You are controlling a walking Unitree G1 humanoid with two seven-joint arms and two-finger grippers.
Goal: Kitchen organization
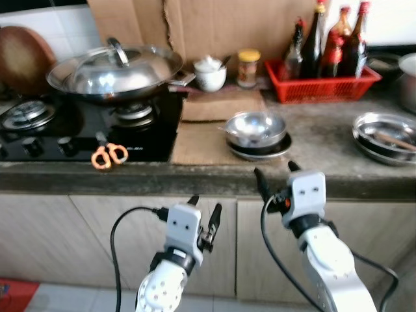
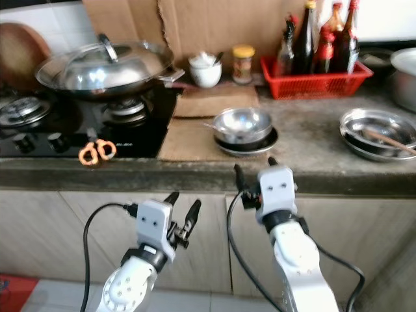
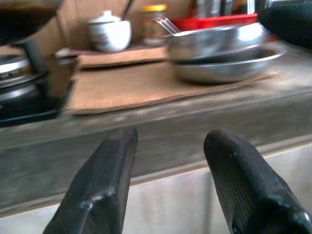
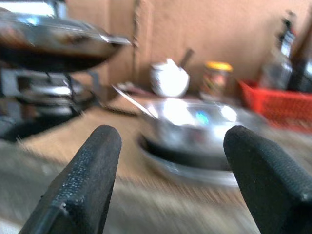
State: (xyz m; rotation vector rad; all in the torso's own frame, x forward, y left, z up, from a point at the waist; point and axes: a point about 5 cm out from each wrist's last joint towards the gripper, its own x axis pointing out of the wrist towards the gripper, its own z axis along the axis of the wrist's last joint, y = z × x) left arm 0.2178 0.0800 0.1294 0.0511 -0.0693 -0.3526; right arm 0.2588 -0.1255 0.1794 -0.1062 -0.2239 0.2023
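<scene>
A steel bowl (image 1: 255, 127) with a spoon in it sits on a dark plate (image 1: 260, 148) near the counter's front edge, on a brown mat (image 1: 201, 140). My right gripper (image 1: 277, 175) is open, raised at the counter edge just in front of that bowl, nothing between its fingers. My left gripper (image 1: 205, 209) is open too, lower, in front of the cabinet doors. Orange-handled scissors (image 1: 108, 155) lie on the black stove's front. The right wrist view looks straight at the bowl (image 4: 195, 122).
A lidded wok (image 1: 117, 68) sits on the stove (image 1: 78, 127). At the back stand a white sugar pot (image 1: 210, 73), a jar (image 1: 247, 67) and a red basket (image 1: 328, 84) of bottles. A steel dish (image 1: 385, 136) lies at the right. Cardboard lines the wall.
</scene>
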